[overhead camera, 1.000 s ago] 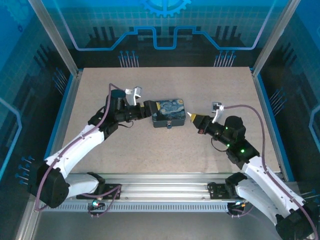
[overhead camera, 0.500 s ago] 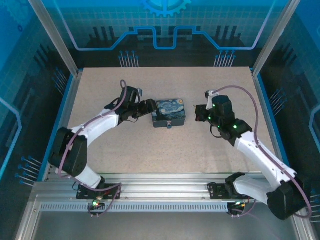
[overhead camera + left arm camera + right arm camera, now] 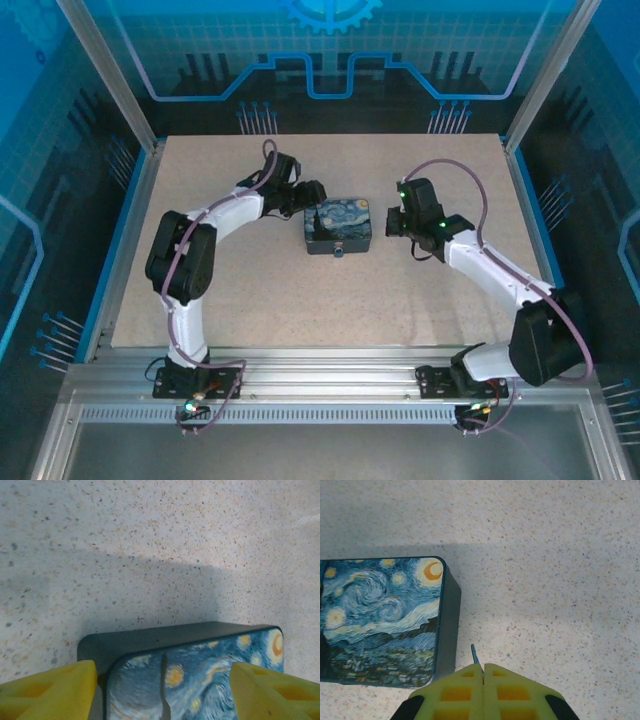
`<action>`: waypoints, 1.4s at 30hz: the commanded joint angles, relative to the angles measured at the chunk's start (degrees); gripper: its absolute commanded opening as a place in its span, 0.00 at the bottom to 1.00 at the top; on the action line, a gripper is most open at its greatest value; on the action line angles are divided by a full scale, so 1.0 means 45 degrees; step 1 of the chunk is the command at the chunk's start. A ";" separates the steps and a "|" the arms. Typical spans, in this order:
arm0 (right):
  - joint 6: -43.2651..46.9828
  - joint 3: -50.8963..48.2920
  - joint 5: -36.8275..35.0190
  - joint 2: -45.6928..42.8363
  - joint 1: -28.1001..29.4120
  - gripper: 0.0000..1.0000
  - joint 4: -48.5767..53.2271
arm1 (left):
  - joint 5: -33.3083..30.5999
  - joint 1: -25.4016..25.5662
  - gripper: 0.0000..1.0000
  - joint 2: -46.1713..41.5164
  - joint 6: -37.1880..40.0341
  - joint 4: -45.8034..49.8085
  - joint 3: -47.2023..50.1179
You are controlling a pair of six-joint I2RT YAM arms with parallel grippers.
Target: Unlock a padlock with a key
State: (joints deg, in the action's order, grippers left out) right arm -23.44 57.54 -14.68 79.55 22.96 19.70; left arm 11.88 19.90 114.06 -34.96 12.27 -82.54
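Starry-night tin box (image 3: 338, 226) sits approx mid-table (image 3: 250, 300), a bit toward the far edge, painted lid up. Padlock (image 3: 339, 250) is a tiny speck at the middle of the tin's near side in top view. It's too small for detail, so can't tell if it's locked.

Left gripper (image 3: 312, 200) is at the tin's far-left corner. In its wrist cam it (image 3: 162, 675) is released: yellow fingers (image 3: 50, 692) spread wide w/ the tin's short end between them. Can't tell if either finger touches the tin.

Right gripper (image 3: 393, 226) is just beside the tin's right side, on the side toward the table's right edge. In its wrist cam it (image 3: 483, 670) is clenched on the key (image 3: 475, 655), w/ the yellow pads pressed flat together. The key is a thin sliver poking fwd from between the pads. Its tip is over bare tabletop, just off the tin's right wall near the near-right corner, and apart from the tin.
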 commanded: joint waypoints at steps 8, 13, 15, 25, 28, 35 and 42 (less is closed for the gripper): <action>0.0288 0.1028 -0.0198 0.1364 -0.0759 0.00 0.0293 | 0.2334 0.0237 0.66 0.1021 0.1114 0.0669 -0.1159; 0.0261 0.1127 -0.0148 0.1880 -0.0748 0.00 0.0357 | 0.2765 0.0736 0.65 0.1042 0.1529 0.0578 -0.1101; 0.0229 0.1067 -0.0031 0.1875 -0.0750 0.00 0.0311 | 0.2940 0.0887 0.65 0.1008 0.1640 0.0508 -0.1038; 0.0350 0.0975 -0.0452 0.1328 -0.0728 0.00 0.0860 | 0.1966 0.0753 0.74 -0.1504 0.1631 -0.0418 0.0822; 0.0380 0.1004 -0.0824 0.1322 -0.0797 0.00 0.1103 | 0.1772 0.0752 0.75 -0.2775 0.1608 -0.0697 0.1877; 0.0488 0.1519 -0.0861 0.2360 -0.1186 0.00 0.1181 | 0.2253 0.1659 0.75 -0.5319 0.1104 -0.2246 0.5163; 0.0578 0.2645 -0.1034 0.4188 -0.1237 0.00 0.1353 | 0.1608 0.3586 0.78 -0.6455 0.0906 -0.4872 0.8304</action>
State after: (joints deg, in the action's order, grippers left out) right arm -21.74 67.26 -18.06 96.09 17.93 24.34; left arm 20.75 34.28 86.48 -30.09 -2.90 -48.97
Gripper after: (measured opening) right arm 0.058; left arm 0.780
